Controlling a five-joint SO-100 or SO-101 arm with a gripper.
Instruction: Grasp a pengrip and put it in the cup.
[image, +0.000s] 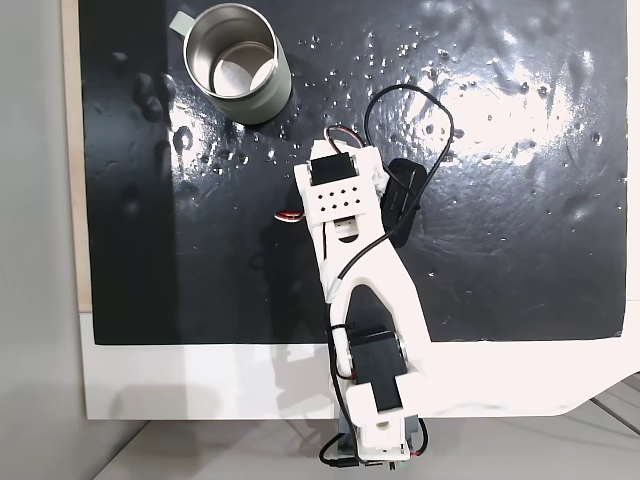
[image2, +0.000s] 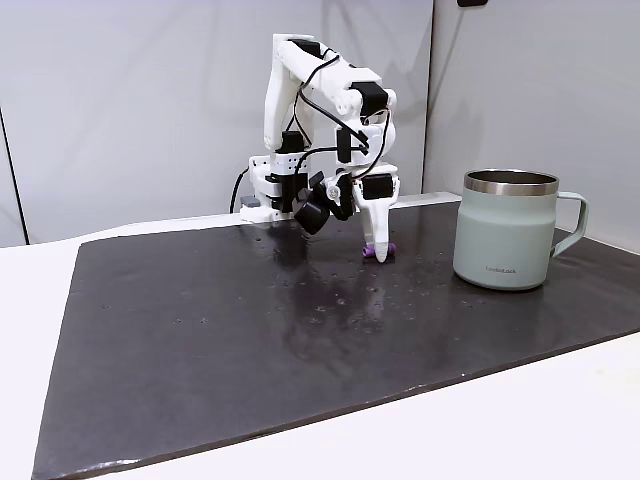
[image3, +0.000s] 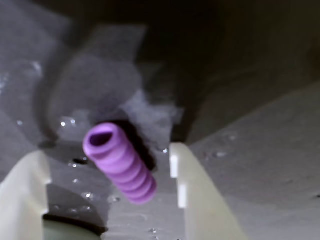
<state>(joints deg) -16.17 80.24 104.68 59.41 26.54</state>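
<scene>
The light-purple ribbed pengrip (image3: 120, 162) lies on the black mat between my two pale fingers in the wrist view. My gripper (image3: 106, 151) is open around it, with a wide gap at the left finger (image3: 25, 192) and a narrow one at the right. In a fixed view the gripper (image2: 375, 250) points down onto the mat, the purple pengrip (image2: 386, 249) at its tip. The steel cup (image2: 505, 230) stands upright to the right of it there. From above, the cup (image: 262, 92) sits at the mat's top left, and its shiny inside looks empty. The white arm (image: 340, 200) covers the fingers.
The glossy black mat (image: 520, 220) covers most of the white table and carries small water drops. A black cable (image: 410, 100) loops beside the arm. The arm's base (image: 375, 420) sits at the table's near edge. Open mat lies between the gripper and the cup.
</scene>
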